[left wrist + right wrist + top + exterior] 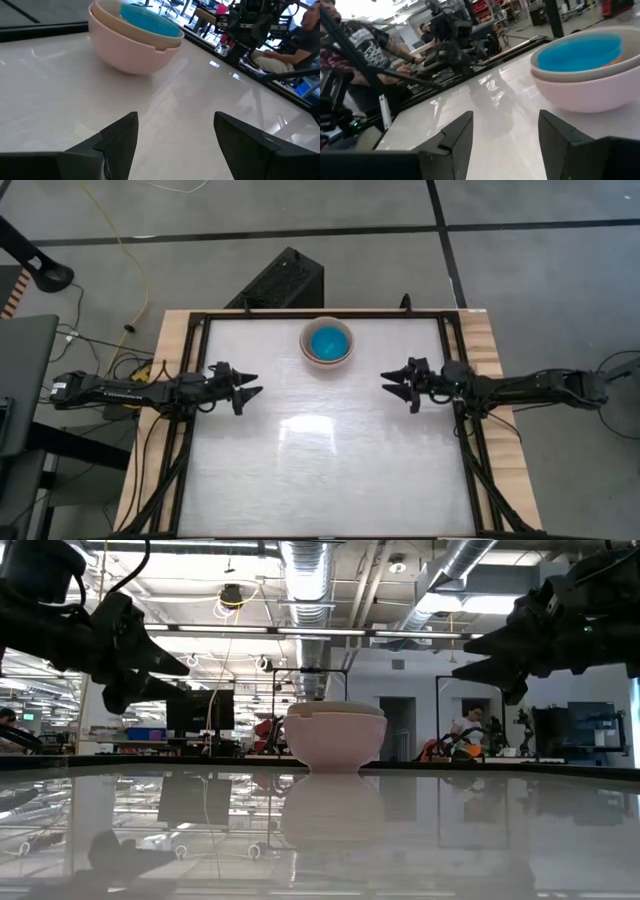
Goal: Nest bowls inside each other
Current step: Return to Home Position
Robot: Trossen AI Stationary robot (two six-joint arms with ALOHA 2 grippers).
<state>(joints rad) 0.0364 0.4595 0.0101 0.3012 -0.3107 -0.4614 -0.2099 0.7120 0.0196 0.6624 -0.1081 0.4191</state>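
The bowls stand as one nested stack (327, 343) by the table's far edge, near its middle. A pale pink bowl (131, 54) is outermost and rests on the table by its base. Inside it sits a grey-beige bowl (580, 70), and a blue bowl (150, 22) lies innermost. My left gripper (250, 387) hovers open near the table's left side, pointing toward the middle, clear of the stack. My right gripper (393, 384) hovers open at the right side, facing it. Nothing is between the fingers of either.
A black frame (452, 340) runs around the white tabletop. Beyond the table people sit among workshop equipment (380, 55). The white surface between the two grippers and toward the near edge is bare (320, 460).
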